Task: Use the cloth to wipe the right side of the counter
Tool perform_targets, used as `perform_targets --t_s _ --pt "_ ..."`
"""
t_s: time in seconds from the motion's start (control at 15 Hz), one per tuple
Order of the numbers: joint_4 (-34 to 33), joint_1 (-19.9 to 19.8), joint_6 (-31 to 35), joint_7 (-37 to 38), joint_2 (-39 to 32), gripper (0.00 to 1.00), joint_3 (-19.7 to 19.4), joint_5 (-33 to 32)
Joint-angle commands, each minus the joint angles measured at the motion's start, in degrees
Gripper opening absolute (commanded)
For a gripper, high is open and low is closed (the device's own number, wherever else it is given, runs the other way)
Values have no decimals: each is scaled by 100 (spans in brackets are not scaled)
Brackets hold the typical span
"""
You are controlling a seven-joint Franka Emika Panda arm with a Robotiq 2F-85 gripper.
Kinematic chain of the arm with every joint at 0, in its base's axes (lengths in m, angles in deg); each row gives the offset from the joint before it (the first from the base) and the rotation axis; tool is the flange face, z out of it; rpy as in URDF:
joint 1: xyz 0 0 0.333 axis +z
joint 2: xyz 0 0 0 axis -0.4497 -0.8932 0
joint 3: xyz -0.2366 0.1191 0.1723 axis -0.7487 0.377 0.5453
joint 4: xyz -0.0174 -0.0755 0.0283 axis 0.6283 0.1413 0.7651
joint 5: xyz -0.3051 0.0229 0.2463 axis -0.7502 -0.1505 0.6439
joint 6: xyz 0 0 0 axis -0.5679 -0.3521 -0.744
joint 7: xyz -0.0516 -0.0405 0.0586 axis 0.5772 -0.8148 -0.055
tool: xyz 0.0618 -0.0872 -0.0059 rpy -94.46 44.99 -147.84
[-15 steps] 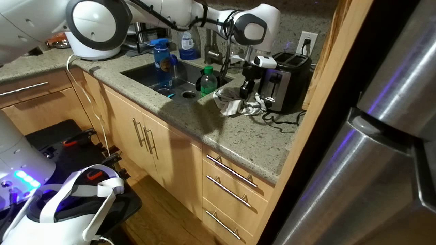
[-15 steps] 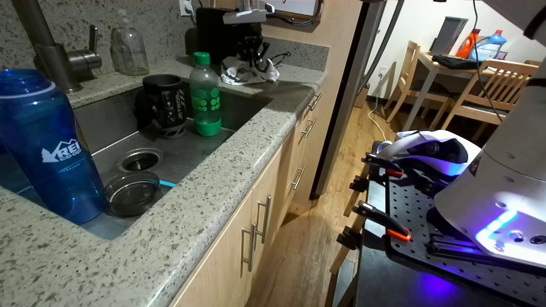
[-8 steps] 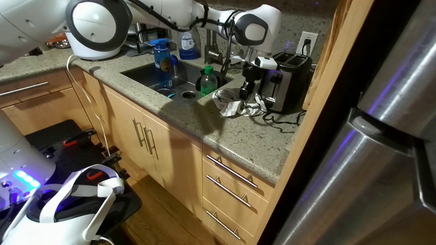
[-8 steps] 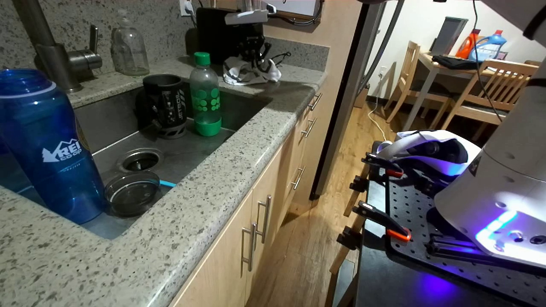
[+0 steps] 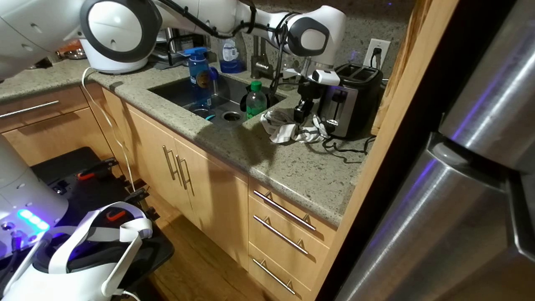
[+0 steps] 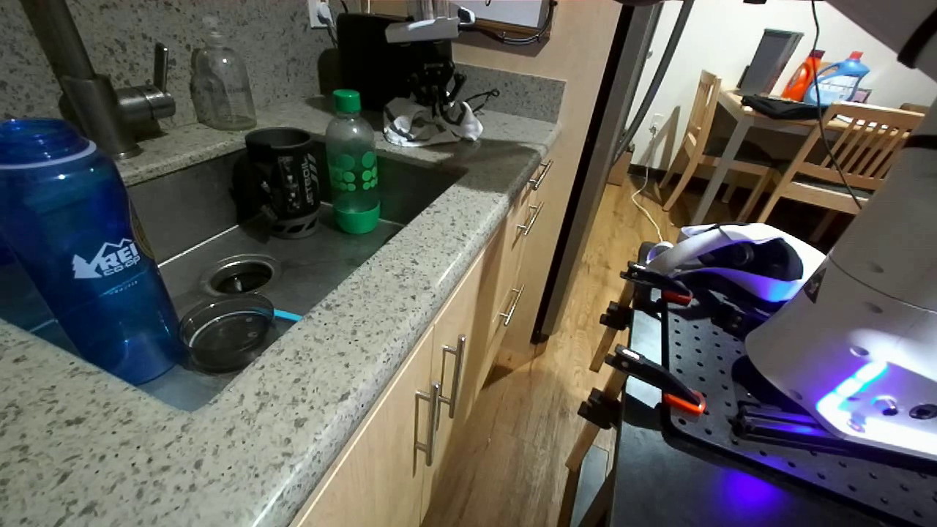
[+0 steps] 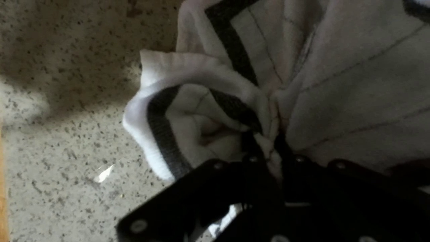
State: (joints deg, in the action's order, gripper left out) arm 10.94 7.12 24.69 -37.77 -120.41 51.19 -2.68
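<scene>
The cloth is white with dark grey stripes and lies bunched on the speckled stone counter. It is beside the toaster, past the sink's end, and shows in both exterior views. In the wrist view the cloth fans out around the fingers, with bare counter to its left. My gripper is shut on a pinched fold of the cloth, which shows between the two black fingers. In the exterior views the gripper points down into the cloth, and its fingertips are partly hidden in the folds.
A black and silver toaster stands right against the cloth, its black cord on the counter. The sink holds a green-capped bottle, a black mug and a blue bottle. A wooden panel borders the counter.
The gripper and cloth have shifted very slightly toward the toaster side over the last second, mostly in the first half. The fingers stay shut on the cloth.
</scene>
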Motion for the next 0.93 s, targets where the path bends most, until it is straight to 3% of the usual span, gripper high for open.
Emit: perform_targets --t_s 0.0,0.6,0.87 --pt "573 6 378 32 -78 3 -133 -116" --pt "1406 458 602 -159 495 3 -99 -527" --pt "1979 703 995 -139 800 3 -94 -915"
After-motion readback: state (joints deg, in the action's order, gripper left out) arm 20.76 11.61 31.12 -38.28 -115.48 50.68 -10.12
